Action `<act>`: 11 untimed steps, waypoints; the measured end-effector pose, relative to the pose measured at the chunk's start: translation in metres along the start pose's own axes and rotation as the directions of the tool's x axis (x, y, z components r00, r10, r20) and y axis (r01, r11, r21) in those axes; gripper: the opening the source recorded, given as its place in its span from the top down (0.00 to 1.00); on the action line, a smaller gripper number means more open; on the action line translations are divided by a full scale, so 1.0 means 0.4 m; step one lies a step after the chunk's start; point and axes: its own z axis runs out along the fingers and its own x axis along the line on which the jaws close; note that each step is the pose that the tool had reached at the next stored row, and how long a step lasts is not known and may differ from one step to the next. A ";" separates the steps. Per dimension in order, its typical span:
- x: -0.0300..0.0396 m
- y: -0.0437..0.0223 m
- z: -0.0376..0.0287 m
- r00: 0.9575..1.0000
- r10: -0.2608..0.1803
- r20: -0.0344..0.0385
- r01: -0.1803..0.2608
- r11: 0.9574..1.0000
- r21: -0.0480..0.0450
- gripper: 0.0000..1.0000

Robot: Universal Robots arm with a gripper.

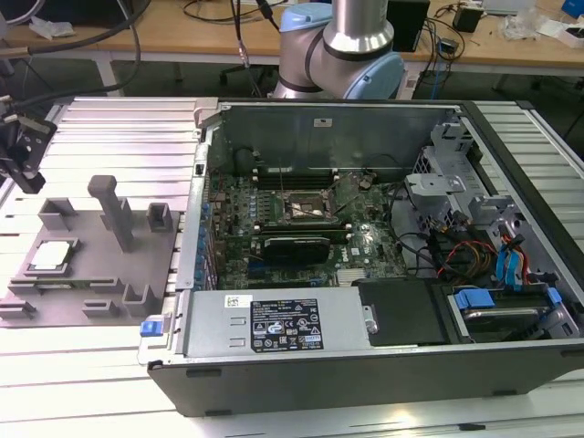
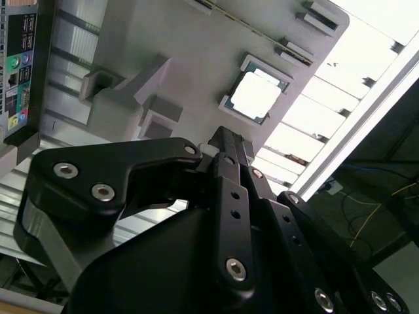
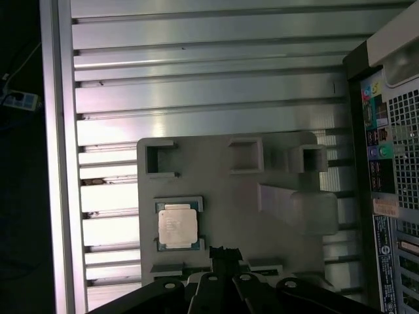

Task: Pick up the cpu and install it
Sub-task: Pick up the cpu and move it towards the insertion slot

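While I hang over the exterior view's left side of the ribbed metal table (image 1: 119, 137), my gripper (image 1: 26, 169) is drawn together at the tips with nothing between them. In both wrist views the black fingers (image 2: 226, 137) (image 3: 221, 252) meet in one narrow point above the grey fixture plate (image 1: 96, 265).

The cpu (image 1: 50, 256) lies flat in a shallow square seat of that plate, its silver top facing up and a pale rim showing around it. In the first wrist view it (image 3: 178, 226) sits just beside my fingertips but clear of them. In the second wrist view it (image 2: 256, 96) lies a little beyond the tips, glaring white under the light. The plate (image 3: 229, 216) also carries several upright blocks, some of them hollow squares, and one tall post (image 1: 114, 210) standing well apart from the chip.

To the exterior view's right of the plate, the computer case (image 1: 365, 383) lies on its side with the panel off. Inside it sits the green motherboard (image 1: 365, 242), and the black metal-framed socket (image 1: 308, 210) is near the board's middle. A black expansion card (image 1: 292, 246) lies just in front of the socket. The labelled power supply (image 1: 278, 321) runs along the near wall. Coloured cables and blue-tabbed drive bays (image 1: 511, 265) fill the end at the exterior view's right.
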 end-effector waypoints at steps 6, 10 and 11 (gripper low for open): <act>0.000 0.000 0.001 1.000 0.000 0.000 0.000 1.000 0.000 0.89; 0.000 0.000 0.001 1.000 0.000 0.000 0.000 1.000 0.000 0.89; 0.001 0.000 0.002 1.000 0.000 0.000 0.000 1.000 0.000 0.89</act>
